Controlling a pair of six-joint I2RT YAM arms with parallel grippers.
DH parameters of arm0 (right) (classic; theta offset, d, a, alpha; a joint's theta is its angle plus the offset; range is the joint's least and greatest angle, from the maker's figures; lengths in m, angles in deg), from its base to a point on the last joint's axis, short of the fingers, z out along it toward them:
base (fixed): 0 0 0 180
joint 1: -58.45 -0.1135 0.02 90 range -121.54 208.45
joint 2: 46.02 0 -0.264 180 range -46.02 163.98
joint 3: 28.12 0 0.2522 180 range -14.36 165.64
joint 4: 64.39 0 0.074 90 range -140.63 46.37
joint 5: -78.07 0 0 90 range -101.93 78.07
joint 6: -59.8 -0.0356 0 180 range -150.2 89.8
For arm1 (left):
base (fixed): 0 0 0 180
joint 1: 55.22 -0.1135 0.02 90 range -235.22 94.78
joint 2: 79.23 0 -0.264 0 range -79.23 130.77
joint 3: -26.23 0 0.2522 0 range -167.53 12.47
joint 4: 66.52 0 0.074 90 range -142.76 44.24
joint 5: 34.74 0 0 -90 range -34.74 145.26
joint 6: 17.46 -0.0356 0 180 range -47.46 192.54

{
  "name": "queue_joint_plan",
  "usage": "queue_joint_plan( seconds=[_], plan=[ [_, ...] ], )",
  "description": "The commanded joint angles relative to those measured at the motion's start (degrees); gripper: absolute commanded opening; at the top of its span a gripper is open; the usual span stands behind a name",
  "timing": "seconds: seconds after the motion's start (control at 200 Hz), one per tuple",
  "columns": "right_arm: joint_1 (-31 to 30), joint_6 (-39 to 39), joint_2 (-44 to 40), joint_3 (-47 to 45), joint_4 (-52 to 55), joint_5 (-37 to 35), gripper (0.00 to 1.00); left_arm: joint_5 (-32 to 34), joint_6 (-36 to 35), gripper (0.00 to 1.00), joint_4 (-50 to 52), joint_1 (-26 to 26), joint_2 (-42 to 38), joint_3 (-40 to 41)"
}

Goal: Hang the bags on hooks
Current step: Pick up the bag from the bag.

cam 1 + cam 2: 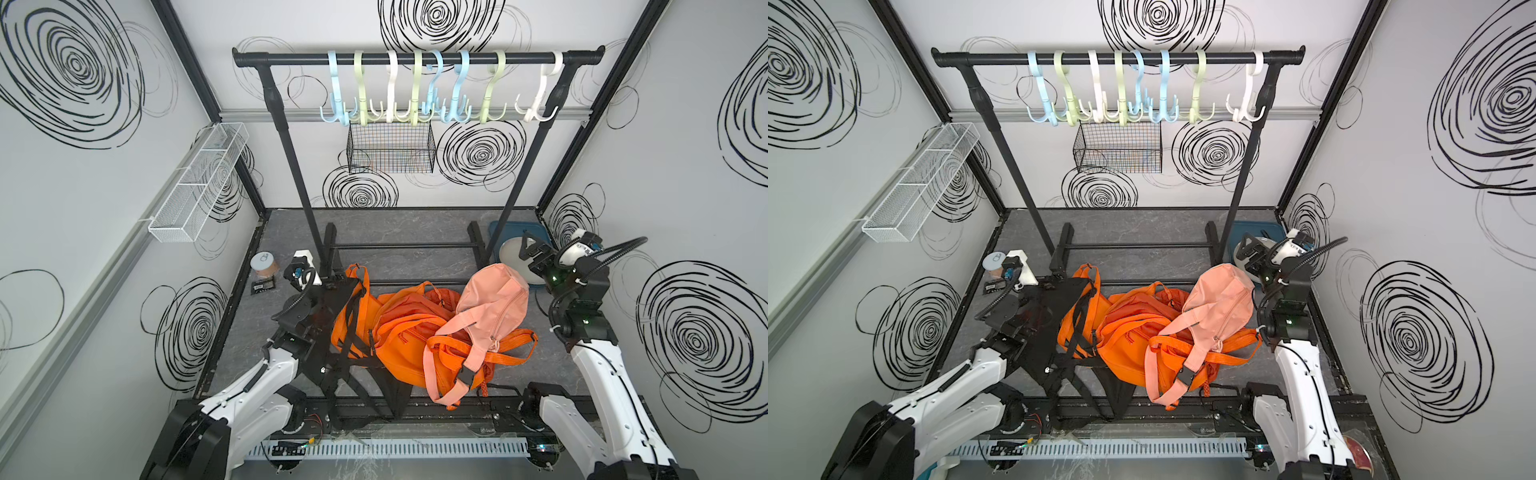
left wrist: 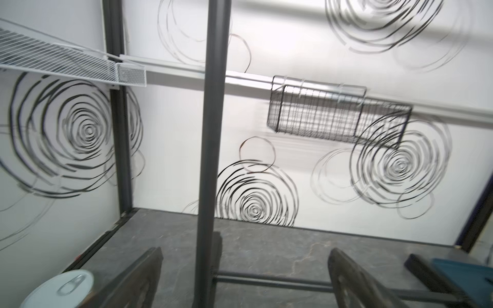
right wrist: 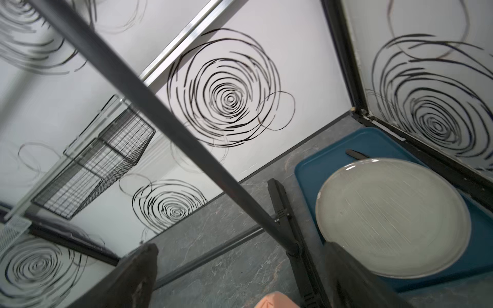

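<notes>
Top views: grey marbled tabletop [image 1: 395, 232], swirl-marked walls [image 1: 540, 174] — left hand [image 2: 245, 282], right hand [image 3: 244, 280] gaping, empty.

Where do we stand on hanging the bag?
Done: nothing yet; all hooks on the rail are bare. In hand: nothing; left gripper and right gripper are open and empty. Left: grasp a strap of the pink bag, which lies partly on the orange bag, lift it, loop it over a hook.
</notes>
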Motion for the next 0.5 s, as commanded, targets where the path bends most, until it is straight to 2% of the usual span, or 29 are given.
queue_joint_plan(
  seconds=[0.0, 0.07, 0.115, 0.205, 0.285, 0.375, 0.495],
  plan=[
    [-7.3, 8.4, 2.8, 7.7, 15.3, -3.6, 1.00, -14.6, 17.7, 0.99, 10.3, -5.4, -1.5, -5.2],
    [-12.8, 8.7, 5.7, 11.2, 22.2, -5.2, 1.00, -19.4, 26.8, 0.99, 13.6, -11.1, -1.8, -6.1],
    [-16.1, 8.4, 6.9, 12.1, 24.8, -5.4, 1.00, -21.7, 28.5, 0.99, 13.3, -13.2, -3.2, -5.7],
    [-21.6, 7.0, 7.4, 11.1, 28.3, -6.0, 1.00, -19.2, 28.1, 0.99, 7.3, -12.9, -8.2, -1.1],
    [-25.1, 5.2, 6.5, 9.1, 30.9, -5.7, 1.00, -16.7, 35.3, 0.99, 9.0, -13.2, -10.1, -0.1],
    [-28.2, 1.4, 4.3, 4.7, 30.2, -4.2, 1.00, -17.1, 33.4, 0.99, 20.1, -12.5, -8.8, -5.2],
    [-30.3, -2.7, 3.0, -1.3, 26.7, -2.5, 1.00, -15.3, 27.8, 0.99, 23.5, -8.6, -10.3, -6.9]
  ],
)
